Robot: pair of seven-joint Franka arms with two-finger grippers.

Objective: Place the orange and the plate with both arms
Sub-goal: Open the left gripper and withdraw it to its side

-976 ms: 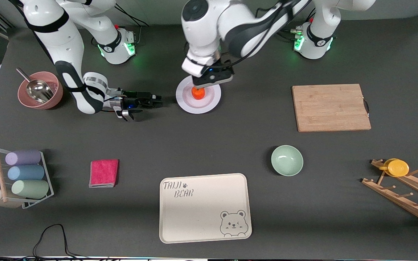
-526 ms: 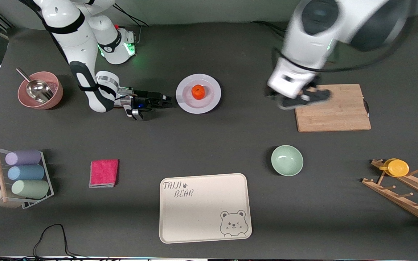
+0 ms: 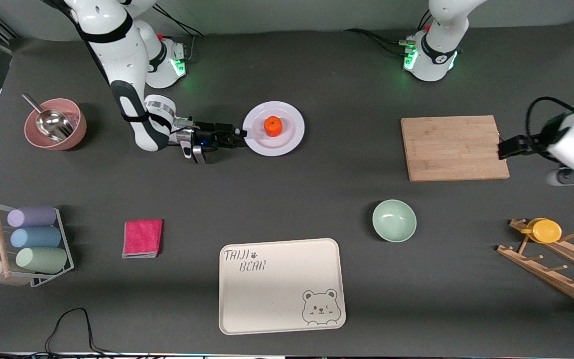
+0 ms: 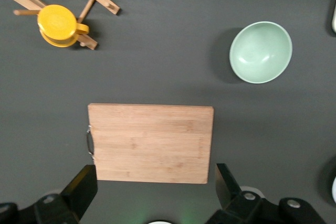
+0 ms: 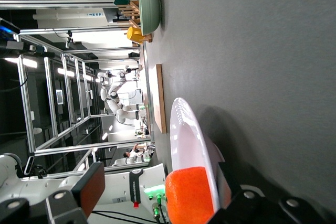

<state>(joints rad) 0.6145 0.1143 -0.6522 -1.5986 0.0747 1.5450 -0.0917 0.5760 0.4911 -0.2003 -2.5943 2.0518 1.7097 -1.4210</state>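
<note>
Orange (image 3: 272, 125) fruit sits in the middle of the plate (image 3: 287, 144), which lies on the dark table between the two arm bases. The right gripper (image 3: 241, 133) lies low at the plate's rim, fingers apart around its edge. The left gripper (image 4: 152, 195) hangs spread open above the wooden cutting board (image 3: 454, 147), holding nothing

Both pincers, right (image 3: 241, 133) and left (image 4: 152, 187), gape open.
</note>
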